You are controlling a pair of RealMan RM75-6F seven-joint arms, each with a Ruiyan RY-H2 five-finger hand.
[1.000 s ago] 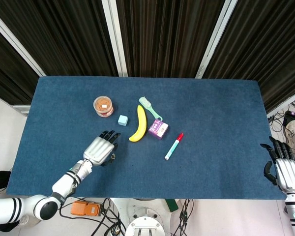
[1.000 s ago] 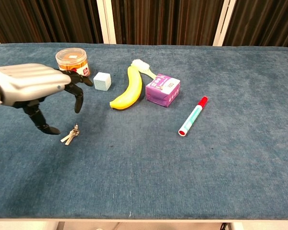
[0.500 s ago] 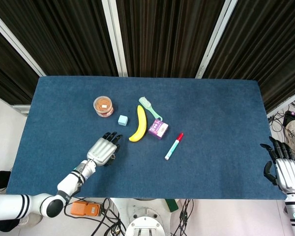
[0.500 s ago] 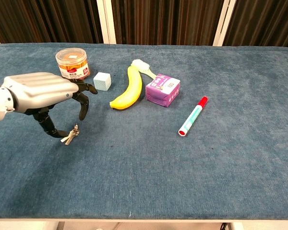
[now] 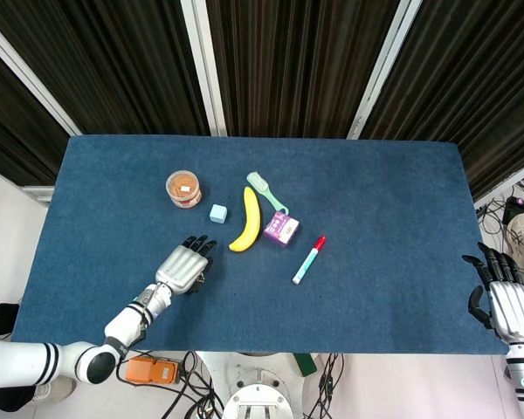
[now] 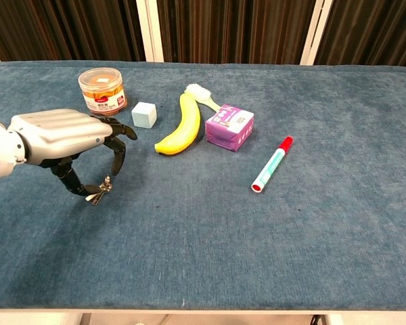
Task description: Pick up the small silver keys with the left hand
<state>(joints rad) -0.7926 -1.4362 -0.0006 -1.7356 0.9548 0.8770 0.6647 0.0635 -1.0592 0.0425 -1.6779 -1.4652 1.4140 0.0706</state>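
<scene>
The small silver keys (image 6: pixel 101 191) lie on the blue tablecloth (image 6: pixel 210 223) at the front left. My left hand (image 6: pixel 61 137) hovers low over them, palm down, fingers arched. Its thumb tip touches the keys' left end, while the dark fingertips (image 6: pixel 118 161) hang just above and behind them, apart from the metal. In the head view the left hand (image 5: pixel 182 267) covers the keys. My right hand (image 5: pixel 509 305) rests at the table's front right corner, fingers spread and holding nothing.
Behind the left hand stand an orange-lidded jar (image 6: pixel 103 90) and a pale blue cube (image 6: pixel 144 114). A banana (image 6: pixel 179 126), a green brush (image 6: pixel 201 95), a purple box (image 6: pixel 229 126) and a red-capped marker (image 6: pixel 272 164) lie toward the middle.
The left hand has slid right and lower over the keys. Its thumb has come up against the keys' left end, and the keys have shifted slightly. The right hand has stayed still.
</scene>
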